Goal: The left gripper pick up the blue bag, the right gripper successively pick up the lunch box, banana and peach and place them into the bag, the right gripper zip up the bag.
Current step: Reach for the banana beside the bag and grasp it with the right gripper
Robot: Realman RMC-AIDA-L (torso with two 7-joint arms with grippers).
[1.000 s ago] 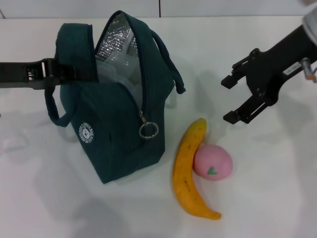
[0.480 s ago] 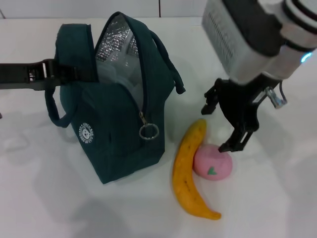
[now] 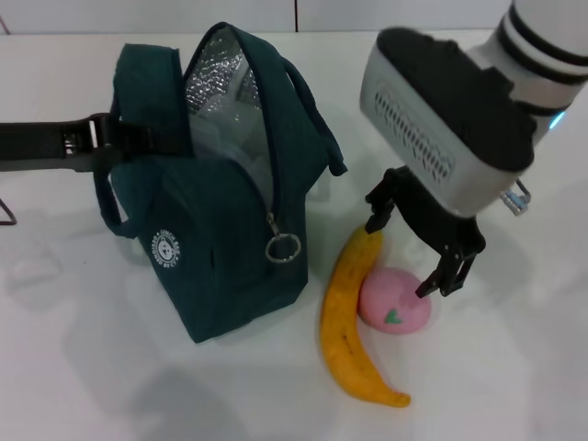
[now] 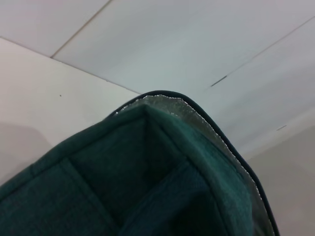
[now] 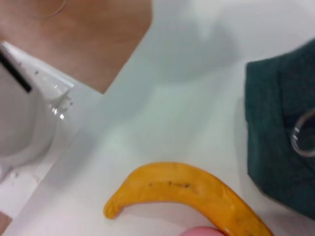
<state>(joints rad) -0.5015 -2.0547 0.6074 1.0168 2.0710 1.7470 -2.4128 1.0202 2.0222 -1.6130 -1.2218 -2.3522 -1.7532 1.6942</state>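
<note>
Since the earlier frame the right gripper (image 3: 418,248) has come down from the far right and now hangs low over the fruit, its fingers wide open and holding nothing. One finger is near the upper tip of the banana (image 3: 347,322), the other beside the peach (image 3: 395,300), which touches the banana on its right side. The banana lies with its long axis running from the gripper toward the robot, slightly curved. The right arm is clearly the nearer one. The left gripper (image 3: 119,140) is closed on the rim of the blue bag (image 3: 220,248), keeping it open; a clear box seems to be inside already
</note>
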